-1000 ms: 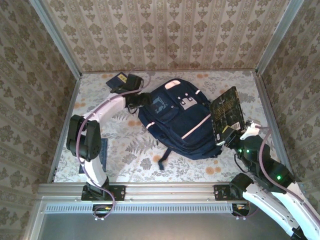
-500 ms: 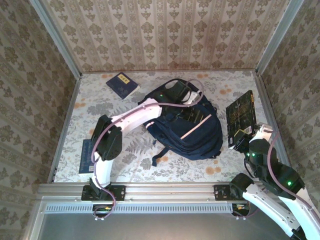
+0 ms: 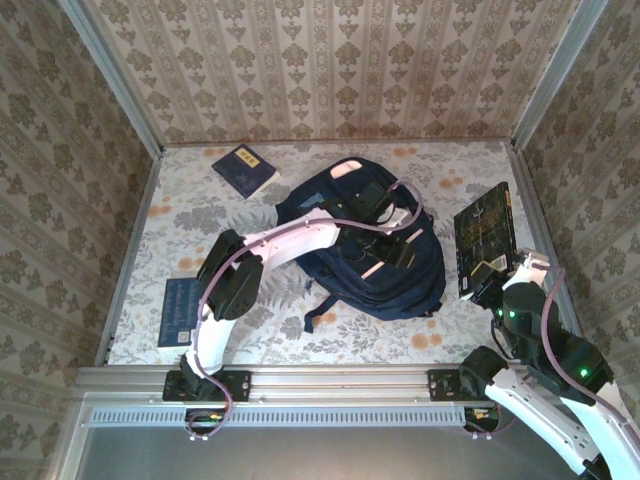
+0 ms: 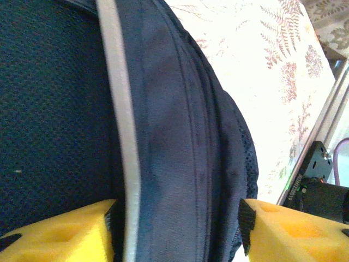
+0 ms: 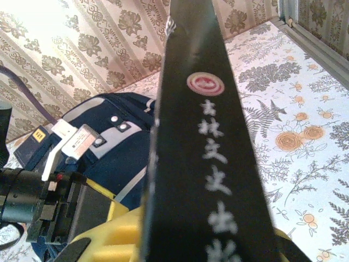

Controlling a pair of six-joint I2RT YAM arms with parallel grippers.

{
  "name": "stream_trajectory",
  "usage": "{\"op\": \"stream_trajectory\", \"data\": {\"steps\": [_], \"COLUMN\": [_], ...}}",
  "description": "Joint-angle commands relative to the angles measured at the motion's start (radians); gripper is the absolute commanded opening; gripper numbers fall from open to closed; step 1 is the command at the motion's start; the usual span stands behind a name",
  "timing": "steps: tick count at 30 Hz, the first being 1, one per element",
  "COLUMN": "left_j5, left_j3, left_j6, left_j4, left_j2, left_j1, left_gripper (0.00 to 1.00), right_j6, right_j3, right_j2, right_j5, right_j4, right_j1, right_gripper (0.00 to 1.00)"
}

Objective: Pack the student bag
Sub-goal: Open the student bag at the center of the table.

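The navy student bag (image 3: 405, 285) lies in the middle of the table, its pale stripe (image 4: 122, 136) running past my left fingers. My left gripper (image 3: 398, 250) hangs over the bag's right half. It is open, its yellow fingers (image 4: 54, 232) wide apart, and the bag's fabric (image 4: 174, 136) lies across the gap between them. My right gripper (image 3: 483, 275) is shut on a black book (image 3: 484, 235) with white characters on its spine (image 5: 210, 136). It holds the book up on edge, just right of the bag (image 5: 117, 150).
A dark blue book (image 3: 245, 170) lies at the back left. Another blue book (image 3: 183, 310) lies near the left edge, beside the left arm's base. Patterned walls and metal rails (image 3: 535, 215) close in the table. A loose strap (image 3: 315, 310) trails from the bag's front.
My left arm has swung from the back left across the bag to its right half. My right gripper has carried the black book a little to the right, away from the bag.
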Motion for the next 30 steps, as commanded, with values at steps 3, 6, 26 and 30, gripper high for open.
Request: {"op": "stream_trajectory", "data": {"steps": [3,6,26,30], "left_j5": [0.025,0.022,0.069,0.129], "left_j3": [0.001,0.001,0.244,0.304], "left_j6": [0.019,0.027,0.06,0.063], "left_j4": [-0.018,-0.025,-0.148,-0.168], "left_j2": [0.0,0.019,-0.256,-0.238], "left_j1": [-0.017,-0.019,0.263,0.304], "left_gripper": [0.52,0.37,0.0,0.0], "right_j6": [-0.013,-0.008,0.053,0.114], "right_j3": [-0.006,-0.01,0.063,-0.003], "right_j2": [0.02,0.032,0.089,0.103], "right_j5": [0.004,-0.011,-0.059,-0.228], "right_j4": [0.069,0.079,-0.065,0.047], "right_j1": [-0.003,-0.002,-0.003,-0.003], "right_gripper": [0.0,0.0,0.0,0.0]}}
